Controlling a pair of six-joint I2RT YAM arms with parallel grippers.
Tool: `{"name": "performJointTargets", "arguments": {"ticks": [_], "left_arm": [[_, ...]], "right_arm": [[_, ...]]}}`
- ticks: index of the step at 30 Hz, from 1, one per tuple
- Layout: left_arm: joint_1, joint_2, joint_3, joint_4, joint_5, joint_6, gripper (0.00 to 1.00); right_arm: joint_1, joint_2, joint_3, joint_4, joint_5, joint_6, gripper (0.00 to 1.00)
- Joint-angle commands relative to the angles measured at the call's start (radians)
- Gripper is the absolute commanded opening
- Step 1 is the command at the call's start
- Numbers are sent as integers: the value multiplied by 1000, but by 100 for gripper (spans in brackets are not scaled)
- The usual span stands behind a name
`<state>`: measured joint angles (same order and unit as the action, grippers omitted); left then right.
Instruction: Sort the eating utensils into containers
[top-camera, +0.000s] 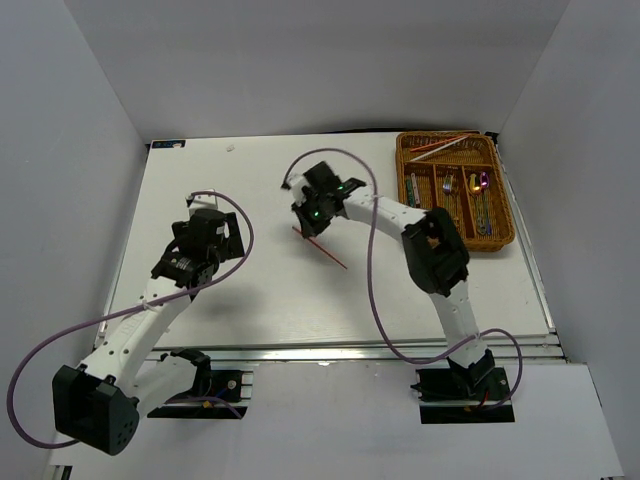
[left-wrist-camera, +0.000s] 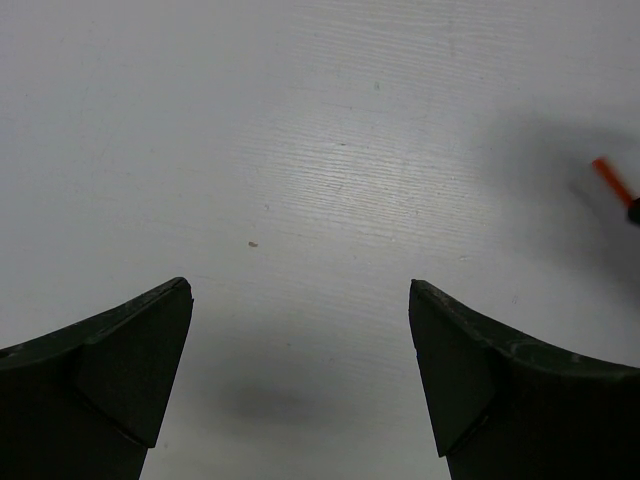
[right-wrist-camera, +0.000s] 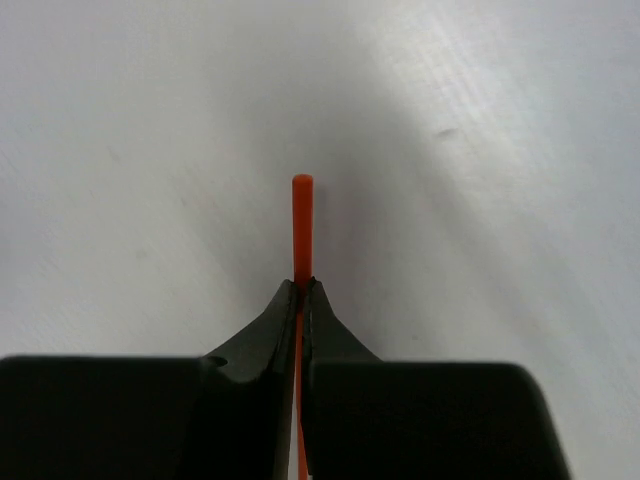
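A thin red chopstick hangs just above the white table near its middle. My right gripper is shut on the chopstick's upper left end. In the right wrist view the chopstick sticks out past the closed fingertips. The woven wicker tray stands at the far right and holds spoons, forks and another red chopstick in its crosswise slot. My left gripper hangs open over bare table to the left, holding nothing. An end of the red chopstick shows at the right edge of the left wrist view.
White walls enclose the table on three sides. A purple cable loops over the right arm, and another trails from the left arm. The tray sits close to the right wall.
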<state>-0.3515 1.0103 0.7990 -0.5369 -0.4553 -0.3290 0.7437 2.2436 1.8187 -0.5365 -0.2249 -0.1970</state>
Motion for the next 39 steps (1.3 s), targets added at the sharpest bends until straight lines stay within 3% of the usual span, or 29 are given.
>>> {"name": "performJointTargets", "arguments": {"ticks": [1,6,7,10,12,14,17,22,28,39], "left_arm": [[-1,-30,-7,17,3,7,98],[-1,-35,-12,20,7,7,98],[0,-38,-14,20,7,5,98],[-1,-39,-20,26,20,5,98],[-1,-30,-21,31,43,5,98],[-1,-15,-26,34,58,5,98],[-1,-1,-26,31,63,7,98],[0,20,-27,31,69,7,98],[-1,42,-27,26,67,7,98],[-1,44,-29,28,70,8,98]], "right_arm": [[-173,-212,-16,307,-60,400,0],[-493,-199,-2,514,65,796,0],[-574,-193,-43,573,73,953,0],[-682,-148,-102,801,133,1199,0],[-713,-84,-52,823,217,1257,0],[-768,-26,-51,972,222,1362,0],[-816,60,-4,1052,265,1473,0],[-834,215,216,1054,298,1478,0],[-845,335,323,1002,340,1512,0],[-863,246,175,850,414,1506,0]]}}
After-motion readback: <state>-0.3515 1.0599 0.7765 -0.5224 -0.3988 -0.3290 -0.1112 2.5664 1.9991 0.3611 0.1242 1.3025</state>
